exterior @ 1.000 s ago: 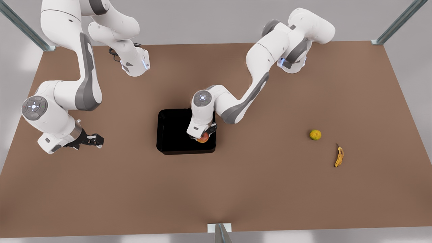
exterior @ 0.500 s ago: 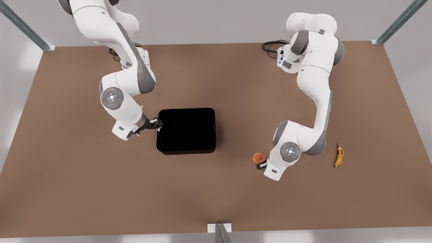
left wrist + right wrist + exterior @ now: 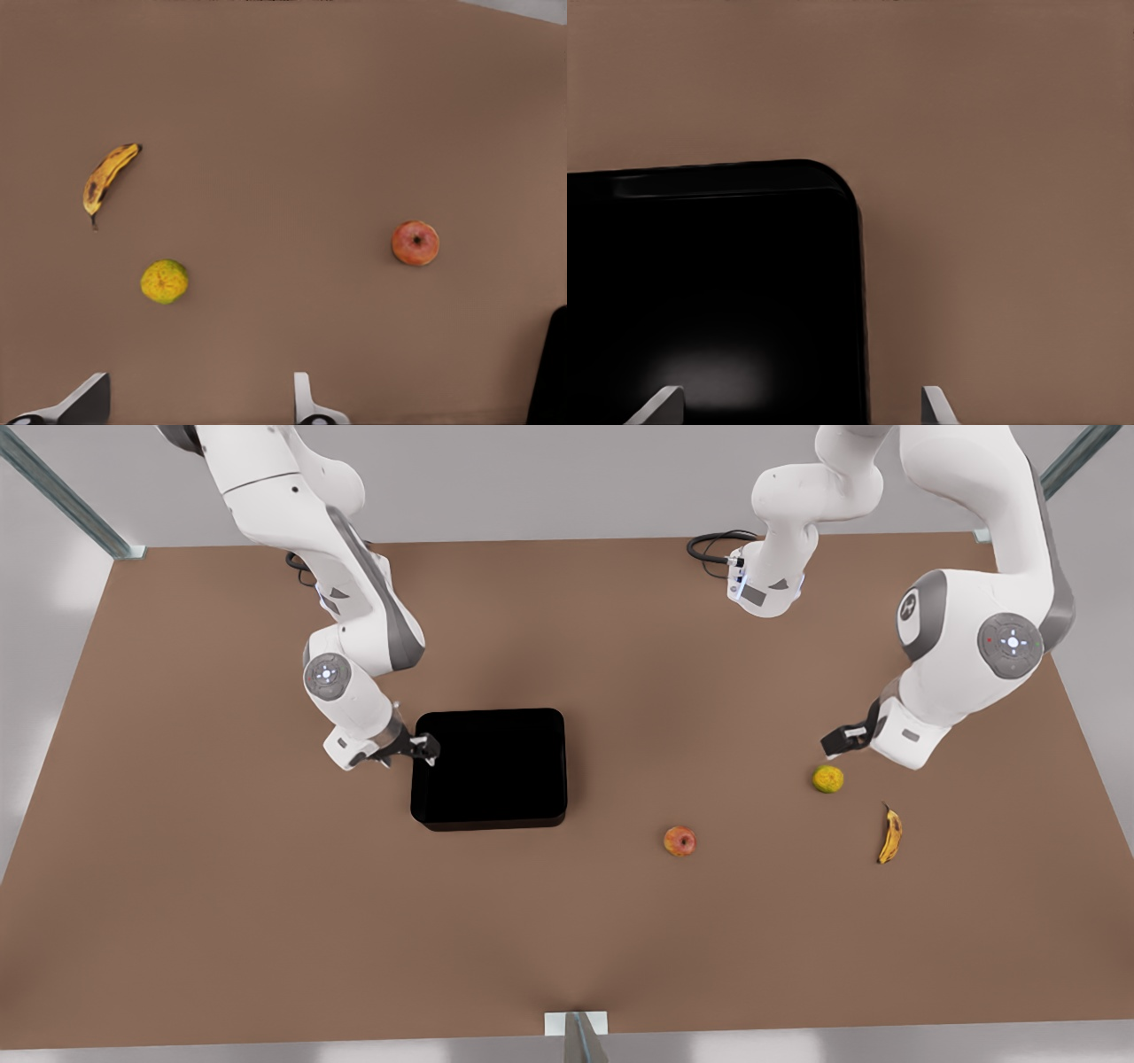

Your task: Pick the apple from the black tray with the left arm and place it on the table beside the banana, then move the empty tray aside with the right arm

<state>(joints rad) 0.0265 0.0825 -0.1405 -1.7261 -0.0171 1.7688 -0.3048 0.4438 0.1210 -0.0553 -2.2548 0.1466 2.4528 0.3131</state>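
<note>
The apple (image 3: pixel 679 841) (image 3: pixel 415 243) lies on the brown table (image 3: pixel 266 912), to the front view's left of the banana (image 3: pixel 890 835) (image 3: pixel 108 177), about a tray's width away. My left gripper (image 3: pixel 837 740) (image 3: pixel 201 379) hangs open and empty above the table near the yellow-green fruit. The black tray (image 3: pixel 489 769) (image 3: pixel 700 283) holds nothing. My right gripper (image 3: pixel 427 748) (image 3: pixel 802 390) is open at the tray's edge on the front view's left, its fingers either side of the low wall near a rounded corner.
A round yellow-green fruit (image 3: pixel 827 779) (image 3: pixel 164 282) sits between the apple and the banana, slightly farther back. Metal frame posts (image 3: pixel 576 1036) stand at the front middle and back corners. A cable (image 3: pixel 709 545) loops by the arm base at the back.
The left gripper let go of the apple on the table and rose away toward the front view's right. The right gripper moved in onto the tray's edge.
</note>
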